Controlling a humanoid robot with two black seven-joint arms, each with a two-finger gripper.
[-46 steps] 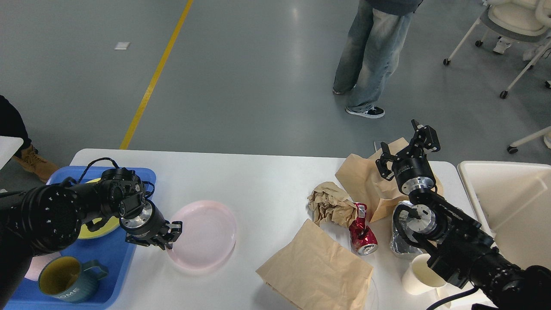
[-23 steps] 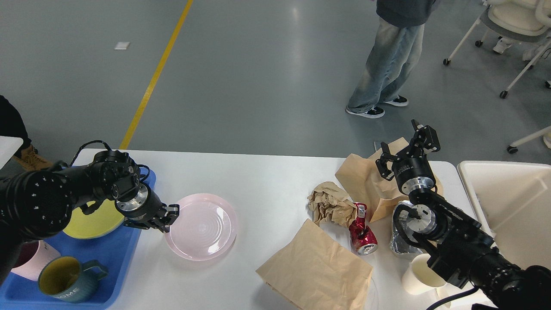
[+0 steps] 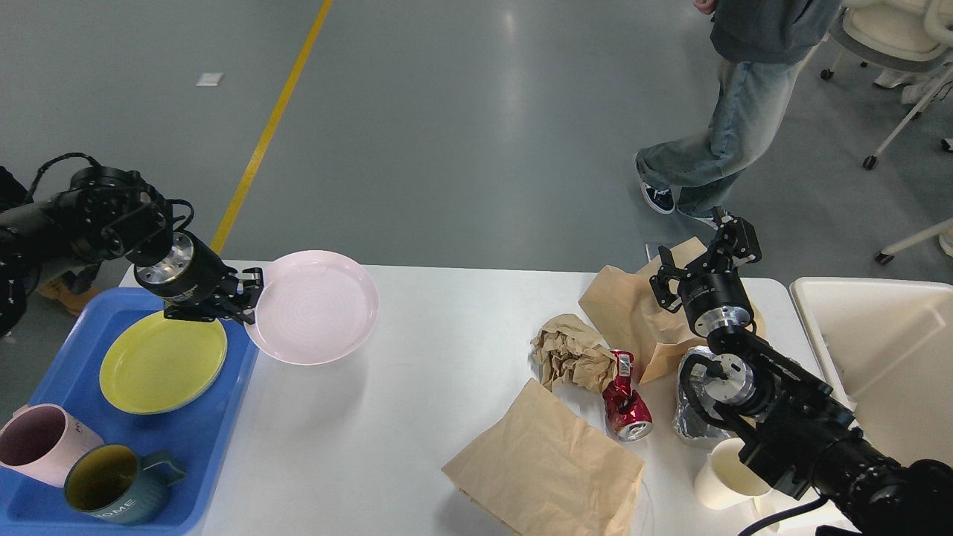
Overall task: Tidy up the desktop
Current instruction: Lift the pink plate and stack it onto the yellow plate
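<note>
Left claw (image 3: 249, 296) pinches pink plate (image 3: 316, 307) by its rim, held above the desk (image 3: 417, 417) beside the blue tray (image 3: 201, 439), likely for stacking there. Right claw (image 3: 703, 257) spread, empty, over paper bags (image 3: 633, 305).

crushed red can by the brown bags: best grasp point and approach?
Grip the crushed red can across its dented middle, coming from above. It lies on its side on the desktop, and its flanks look open enough for fingers. The crumpled paper crowds its far end, so avoid an endwise grasp.
</note>
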